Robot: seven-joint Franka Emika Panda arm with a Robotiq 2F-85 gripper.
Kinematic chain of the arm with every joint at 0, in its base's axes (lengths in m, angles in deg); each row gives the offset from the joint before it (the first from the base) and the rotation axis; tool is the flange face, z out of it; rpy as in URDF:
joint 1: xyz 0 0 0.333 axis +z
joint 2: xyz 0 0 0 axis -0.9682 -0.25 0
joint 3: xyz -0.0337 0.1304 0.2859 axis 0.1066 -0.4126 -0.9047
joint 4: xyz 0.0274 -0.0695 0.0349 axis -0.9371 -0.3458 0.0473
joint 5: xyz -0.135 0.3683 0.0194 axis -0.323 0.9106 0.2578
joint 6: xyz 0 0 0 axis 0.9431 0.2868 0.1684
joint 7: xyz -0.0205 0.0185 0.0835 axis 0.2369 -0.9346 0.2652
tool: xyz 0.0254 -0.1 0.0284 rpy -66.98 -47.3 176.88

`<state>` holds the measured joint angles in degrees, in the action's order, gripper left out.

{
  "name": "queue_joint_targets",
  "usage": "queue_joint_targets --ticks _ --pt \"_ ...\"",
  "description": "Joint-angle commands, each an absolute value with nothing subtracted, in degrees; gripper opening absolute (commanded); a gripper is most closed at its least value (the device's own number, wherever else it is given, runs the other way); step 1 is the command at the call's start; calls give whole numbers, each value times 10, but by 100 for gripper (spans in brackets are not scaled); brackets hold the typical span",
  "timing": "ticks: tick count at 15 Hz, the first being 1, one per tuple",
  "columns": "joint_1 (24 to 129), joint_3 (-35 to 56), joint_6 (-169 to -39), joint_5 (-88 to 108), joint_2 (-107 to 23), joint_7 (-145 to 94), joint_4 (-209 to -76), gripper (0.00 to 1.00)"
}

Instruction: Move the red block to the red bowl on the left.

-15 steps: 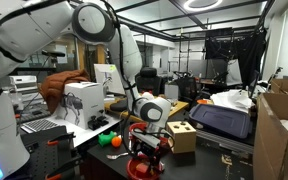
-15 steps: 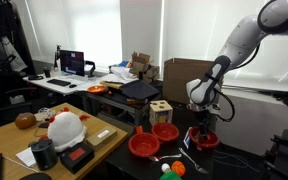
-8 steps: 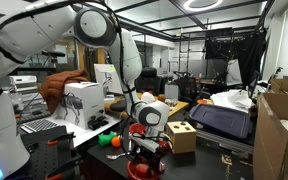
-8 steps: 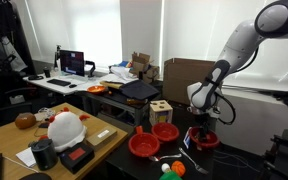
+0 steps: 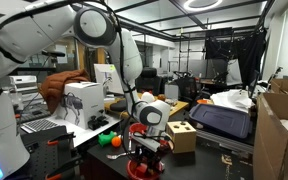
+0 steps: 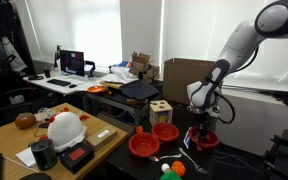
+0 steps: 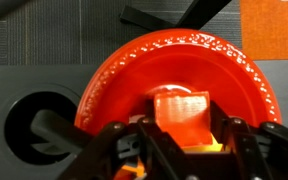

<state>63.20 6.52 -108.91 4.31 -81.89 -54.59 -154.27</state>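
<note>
Two jaws are closed on the red block (image 7: 181, 112), pinching its sides and holding it in the middle of the red bowl (image 7: 169, 58), likely so release drops it inside; beyond lies the dark table (image 7: 29, 50).

Your red block (image 7: 181, 108): glossy, boxy, upper face catching light. It is pinched between the jaws, one on each side, and sits roughly level. In the wrist view it lies over the lower half of the red bowl (image 7: 179, 70), inside the rim line. You cannot tell whether it touches the bowl's floor.

Red bowl: round, shallow, beaded rim, upright on the dark worktop (image 7: 34, 50). In both exterior views the bowl (image 5: 142, 169) (image 6: 206, 141) sits directly beneath the arm's end. The block is too small to make out there.
</note>
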Motion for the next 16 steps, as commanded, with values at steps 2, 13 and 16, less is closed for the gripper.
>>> queue_joint_targets --ticks 2,13,16 --pt "625 63 -1081 48 -797 -543 -1558 27" --pt "631 80 -1015 28 -702 -551 -1601 27" --pt "625 74 -996 42 -676 -545 -1600 27"
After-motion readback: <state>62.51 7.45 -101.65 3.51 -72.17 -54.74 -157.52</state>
